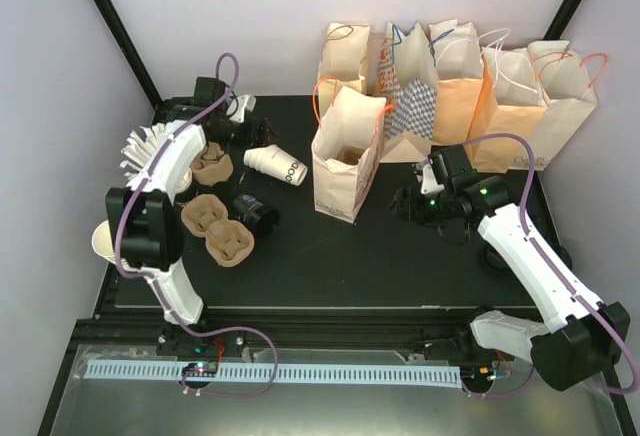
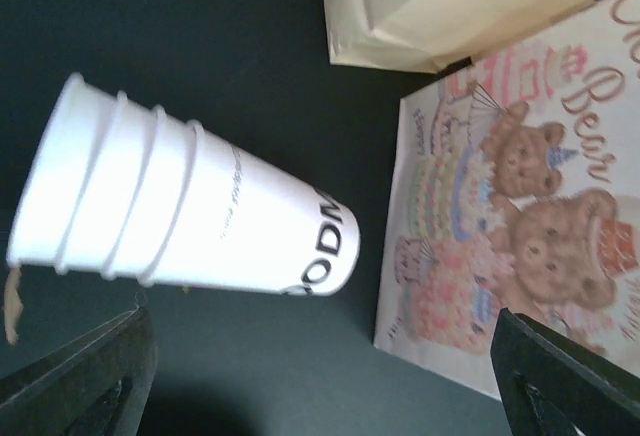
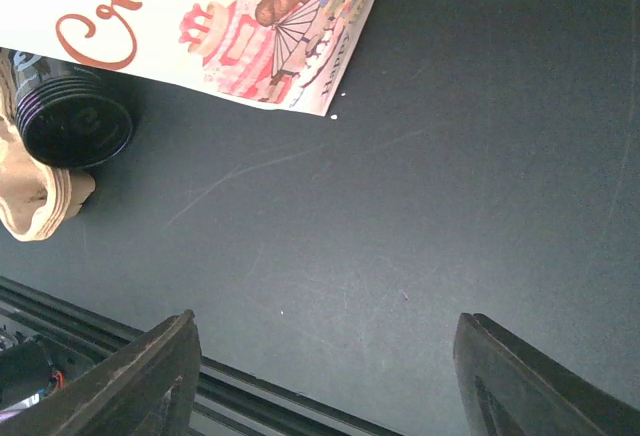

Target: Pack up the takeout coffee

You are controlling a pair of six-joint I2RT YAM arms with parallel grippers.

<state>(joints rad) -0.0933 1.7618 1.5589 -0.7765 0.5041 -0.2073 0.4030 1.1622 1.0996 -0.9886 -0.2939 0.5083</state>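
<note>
A nested stack of white paper cups (image 1: pixel 275 165) with dark lettering lies on its side on the black mat, with no lid on it. It takes up the left part of the left wrist view (image 2: pixel 190 216). A round black lidded piece (image 1: pixel 256 211) lies beside a brown carrier and also shows in the right wrist view (image 3: pixel 72 121). My left gripper (image 1: pixel 248 134) is open and empty, just behind the cup stack, with its dark fingers (image 2: pixel 80 376) wide apart. My right gripper (image 1: pixel 412 203) is open and empty, high over bare mat right of the open bag; its fingers (image 3: pixel 150 376) are spread.
An open paper bag (image 1: pixel 345 153) with a bear print (image 2: pixel 510 206) stands mid-table and also shows in the right wrist view (image 3: pixel 200 16). Several more bags (image 1: pixel 470 81) line the back. Brown pulp carriers (image 1: pixel 217 228) and a cream cup (image 1: pixel 103 241) sit at left.
</note>
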